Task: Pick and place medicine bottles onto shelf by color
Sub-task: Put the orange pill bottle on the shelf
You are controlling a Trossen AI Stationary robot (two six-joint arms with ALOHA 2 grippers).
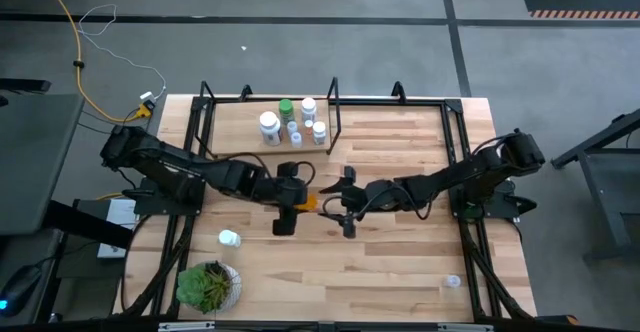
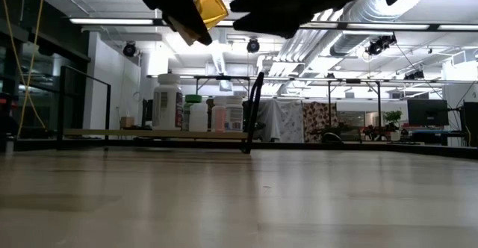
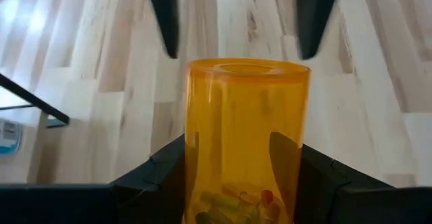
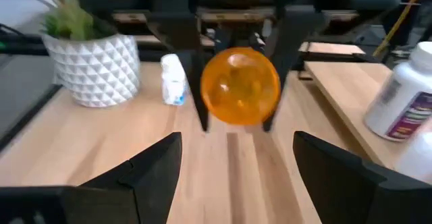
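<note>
**Orange bottle held above mid-table, grippers facing each other**

The left gripper [image 1: 300, 200] holds the orange bottle [image 3: 246, 140] clamped between its fingers, raised above the table [image 1: 400, 272] near its centre. From the left wrist, the bottle's lower end is cut off by the frame edge; small pills show through its wall. From table height, only one corner of the orange bottle [image 2: 210, 7] shows between dark arm parts, and both arms are cut off at the top edge.

The right gripper [image 1: 345, 204] sits just beside the left one, pointing at it. Its fingers [image 4: 145, 166] stand spread apart, with nothing between them. Seen from the right wrist, the bottle's round end [image 4: 241, 86] faces the camera, blurred.

The shelf [image 1: 230, 137] stands at the far side of the table. A cluster of bottles stands on it, one of them green [image 1: 286, 108], one pinkish, the rest white [image 1: 269, 127]; their labels are too small to read. One white bottle [image 1: 230, 238] stands near the potted plant [image 1: 208, 285]. Another small white object [image 1: 452, 282] near the right front corner is hard to identify.
</note>
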